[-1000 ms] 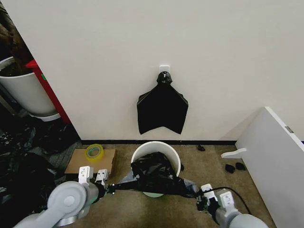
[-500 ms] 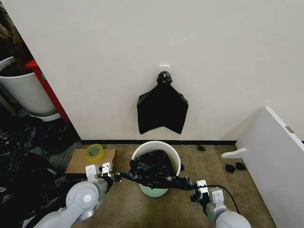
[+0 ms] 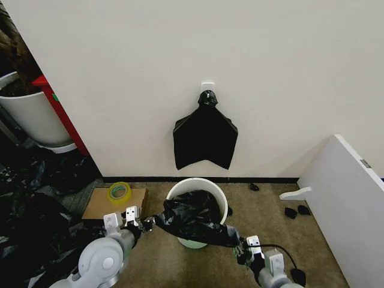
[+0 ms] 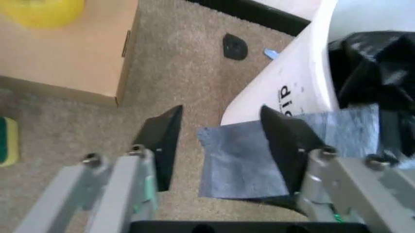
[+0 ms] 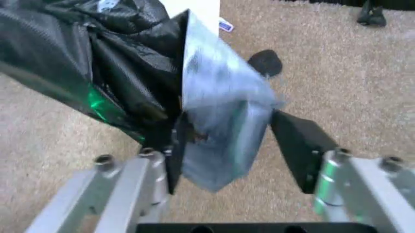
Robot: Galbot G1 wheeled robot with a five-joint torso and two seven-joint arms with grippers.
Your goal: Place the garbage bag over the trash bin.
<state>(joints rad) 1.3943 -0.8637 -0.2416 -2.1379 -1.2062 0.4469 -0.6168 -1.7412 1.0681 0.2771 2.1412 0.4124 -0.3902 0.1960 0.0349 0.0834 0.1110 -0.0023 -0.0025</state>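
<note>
On the carpet at the left lies a flat cardboard box [image 3: 114, 203] with a roll of yellow tape [image 3: 119, 191] on it. Just beside it, the left gripper [image 3: 146, 224] has its fingers spread, a flap of the garbage bag [image 3: 193, 216] lying loose against one of them. The black bag is draped over the near rim of the trash bin [image 3: 204, 186], which stands by the wall below a hanging black bundle [image 3: 204, 134]. The right gripper [image 3: 238, 251] is likewise released, bag plastic hanging between its fingers.

even indoor light; wrist views blurry
</note>
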